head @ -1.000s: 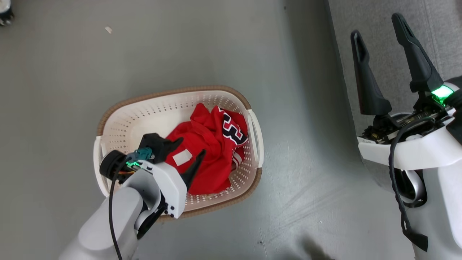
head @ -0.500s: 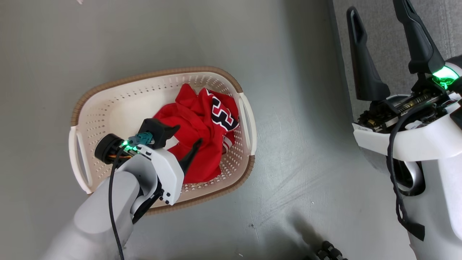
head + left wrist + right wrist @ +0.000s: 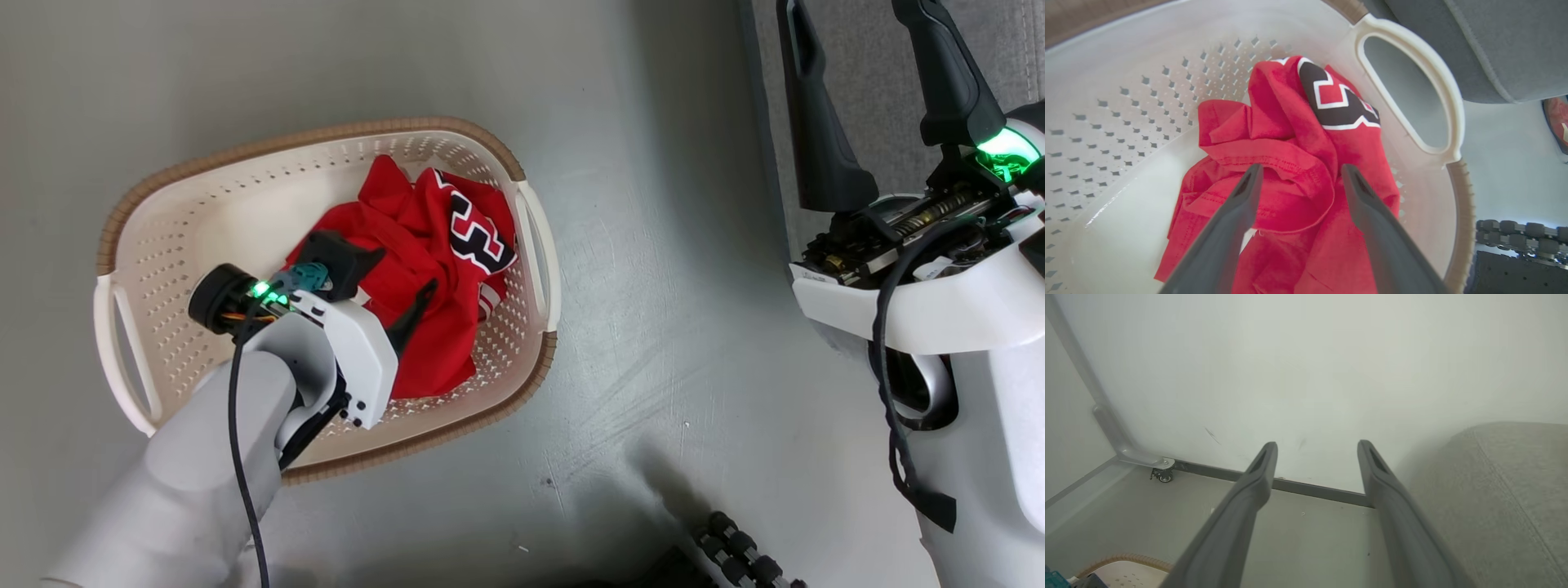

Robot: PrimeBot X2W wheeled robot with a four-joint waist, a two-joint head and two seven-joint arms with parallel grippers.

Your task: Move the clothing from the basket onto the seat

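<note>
The red clothing [image 3: 437, 343] lies crumpled in the right half of the cream basket [image 3: 326, 137] on the floor, its navy-and-white lettering [image 3: 473, 238] facing up. My left gripper [image 3: 406, 271] hangs open inside the basket, fingers straddling a raised fold of the clothing [image 3: 1290, 139]; whether they touch it I cannot tell. The basket's handle [image 3: 1453, 122] is just beyond. My right gripper [image 3: 849, 8] stands open and empty at the upper right, over the edge of the grey seat [image 3: 878, 57]. In the right wrist view the right gripper [image 3: 1318, 447] points at a wall, with the seat [image 3: 1515, 498] beside it.
Grey floor surrounds the basket. A dark ribbed part [image 3: 743, 551] sits at the bottom, near the basket's right side [image 3: 1515, 228]. A white wall, a baseboard and a small caster [image 3: 1163, 473] lie ahead of the right gripper. The basket's rim [image 3: 1126, 559] shows low left.
The head view has shifted, so the basket sits further left and higher. My left gripper has sunk closer onto the clothing, still open. The right gripper has sunk a little too.
</note>
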